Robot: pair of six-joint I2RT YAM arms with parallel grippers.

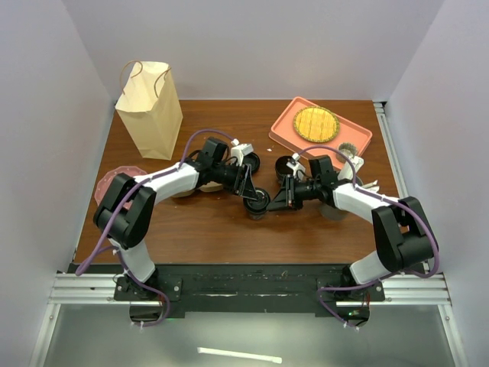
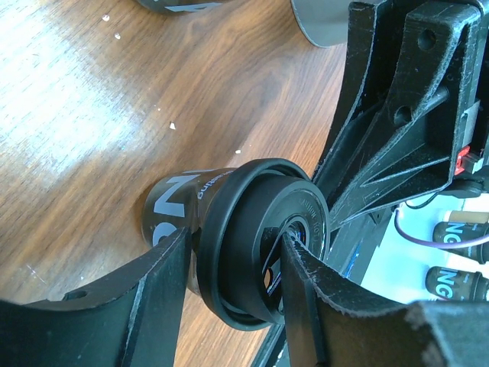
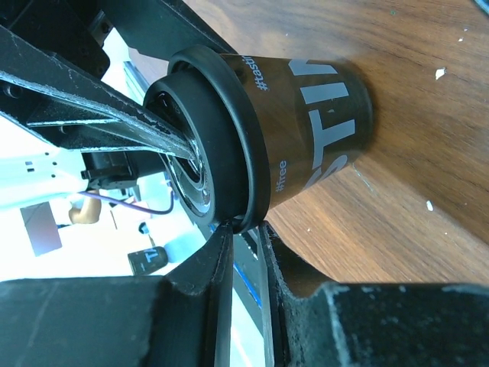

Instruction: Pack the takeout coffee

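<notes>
- the small black paper cup with a round black plastic lid [image 1: 257,202] stands upright on the brown wooden table [image 1: 214,229], between the two arms; not yet packed
- left gripper [image 2: 235,243] grasps it at the lid end, one finger on the wall, one over the lid; judged a steadying hold
- right gripper [image 3: 241,237] has jaws nearly together at the lid rim; whether they clamp it cannot be told; probably checking the lid's seat
- tan paper bag [image 1: 149,107] stands well apart, far left

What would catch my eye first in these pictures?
The left hand and right hand meet at a small black lidded cup in the middle of the table. A tan paper bag stands at back left; an orange tray with a round yellow mat lies at back right.
</notes>
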